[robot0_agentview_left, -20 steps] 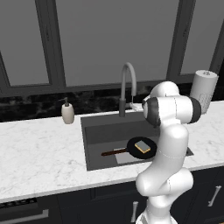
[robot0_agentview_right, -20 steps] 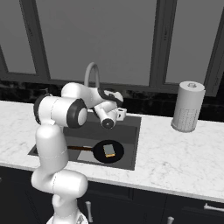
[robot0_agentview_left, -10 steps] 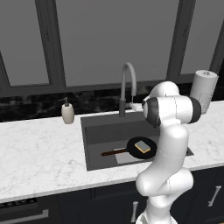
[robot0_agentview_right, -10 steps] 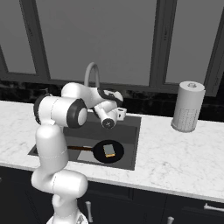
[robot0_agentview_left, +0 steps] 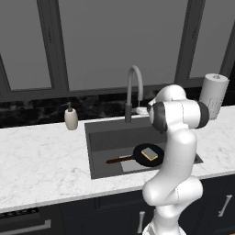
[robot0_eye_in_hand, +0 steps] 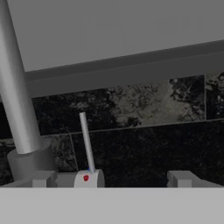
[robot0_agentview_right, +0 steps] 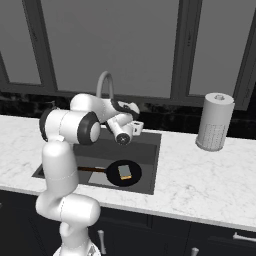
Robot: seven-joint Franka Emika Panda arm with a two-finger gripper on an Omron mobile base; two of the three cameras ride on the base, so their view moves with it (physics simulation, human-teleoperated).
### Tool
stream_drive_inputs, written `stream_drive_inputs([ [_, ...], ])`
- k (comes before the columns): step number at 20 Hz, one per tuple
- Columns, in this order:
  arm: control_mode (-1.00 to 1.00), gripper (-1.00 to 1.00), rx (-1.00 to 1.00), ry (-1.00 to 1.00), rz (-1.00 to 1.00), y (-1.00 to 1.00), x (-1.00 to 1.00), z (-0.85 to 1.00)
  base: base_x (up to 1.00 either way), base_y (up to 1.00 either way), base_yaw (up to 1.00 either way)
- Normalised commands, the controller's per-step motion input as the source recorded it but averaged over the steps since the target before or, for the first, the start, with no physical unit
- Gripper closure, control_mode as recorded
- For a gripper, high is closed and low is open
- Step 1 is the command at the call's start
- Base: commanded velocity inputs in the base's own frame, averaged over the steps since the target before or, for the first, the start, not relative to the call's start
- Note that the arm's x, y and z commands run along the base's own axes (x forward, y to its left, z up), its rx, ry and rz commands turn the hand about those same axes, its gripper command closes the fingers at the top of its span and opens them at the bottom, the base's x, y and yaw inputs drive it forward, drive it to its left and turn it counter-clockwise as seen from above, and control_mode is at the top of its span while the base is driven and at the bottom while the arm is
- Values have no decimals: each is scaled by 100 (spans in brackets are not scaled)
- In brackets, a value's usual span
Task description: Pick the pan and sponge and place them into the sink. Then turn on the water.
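Your pan (robot0_agentview_left: pixel 148 155) and sponge (robot0_agentview_left: pixel 149 153) lie in the sink (robot0_agentview_left: pixel 105 137). The gripper (robot0_eye_in_hand: pixel 109 178), jaws apart and empty, faces the faucet (robot0_agentview_left: pixel 133 92); next nudge its lever (robot0_eye_in_hand: pixel 86 142).

There was one flat round black frying pan (robot0_agentview_left: pixel 148 155) with a reddish-brown handle, one small yellow rectangular sponge (robot0_agentview_left: pixel 149 153), one dark grey rectangular sink (robot0_agentview_left: pixel 110 137), one tall grey gooseneck faucet (robot0_agentview_left: pixel 132 92), one small beige soap dispenser (robot0_agentview_left: pixel 70 117) and one white paper towel roll (robot0_agentview_left: pixel 213 97).
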Motion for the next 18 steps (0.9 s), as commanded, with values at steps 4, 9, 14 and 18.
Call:
stream_drive_inputs([
  [4,-100,-100,0,0,0,14,24,3,0,0,0],
  [9,-100,-100,0,0,0,12,20,0,0,0,0],
  [14,-100,-100,0,0,0,6,22,0,0,0,0],
  [18,-100,-100,0,0,0,1,19,0,0,0,0],
])
